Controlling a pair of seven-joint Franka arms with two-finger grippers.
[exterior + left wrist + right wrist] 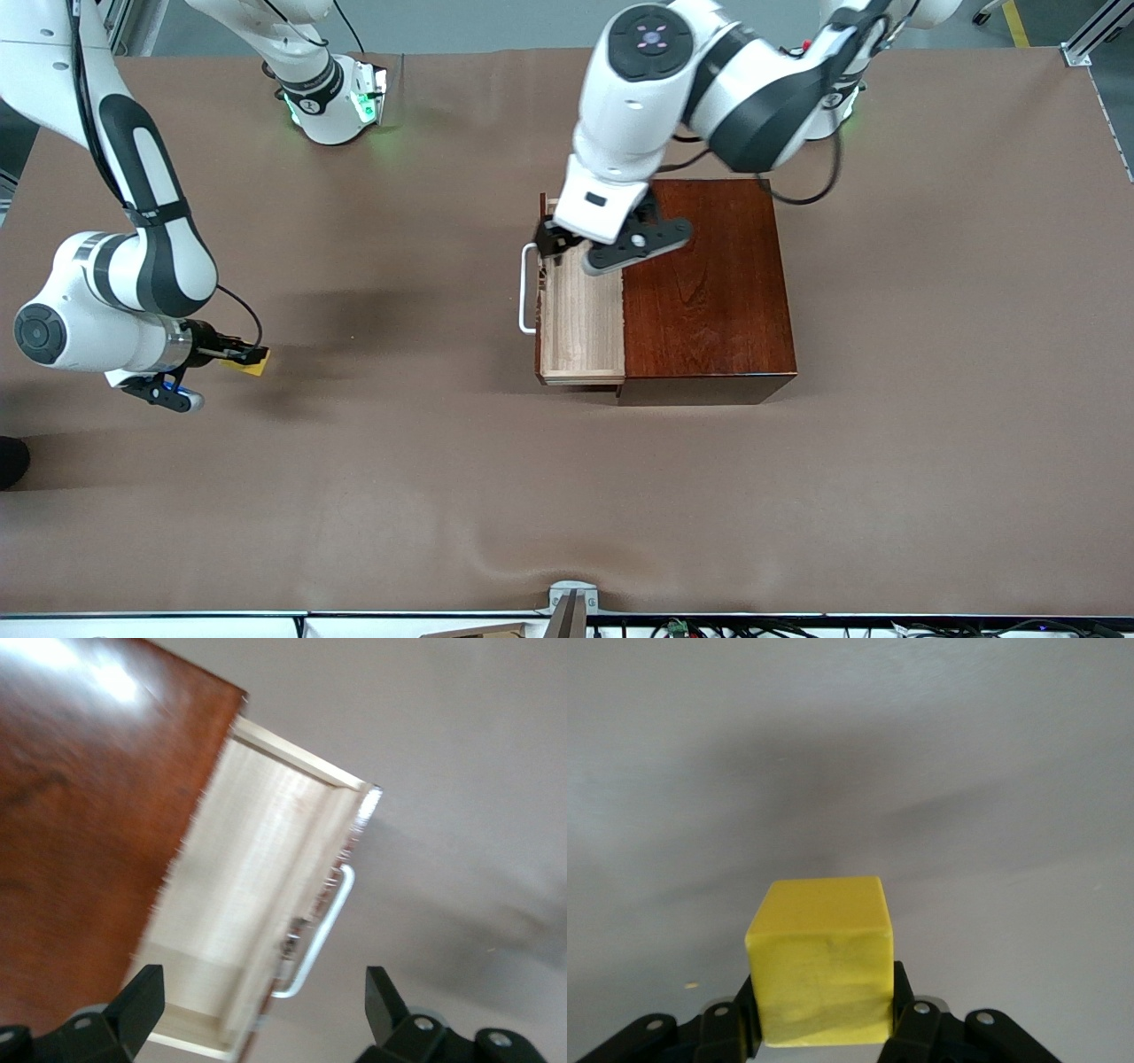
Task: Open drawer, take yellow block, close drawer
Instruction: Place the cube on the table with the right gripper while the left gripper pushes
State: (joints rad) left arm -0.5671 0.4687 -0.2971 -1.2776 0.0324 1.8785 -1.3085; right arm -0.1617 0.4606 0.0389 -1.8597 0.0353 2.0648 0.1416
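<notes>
We judge two of the three steps done: the drawer (pixel 580 323) stands pulled out of its dark box (pixel 704 288) at the frame's centre, its tray bare, and only closing it is left. Over its upper corner hangs the left gripper (pixel 556 241), fingers spread wide and holding nothing, near the white handle (pixel 527 288). At the frame's middle left the right gripper (pixel 241 354), pointing nearly straight down above the table (pixel 567 478), is clamped on the yellow block (pixel 822 961).

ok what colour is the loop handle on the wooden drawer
White loop handle on the light-brown wooden drawer; front view shows it best.
</notes>
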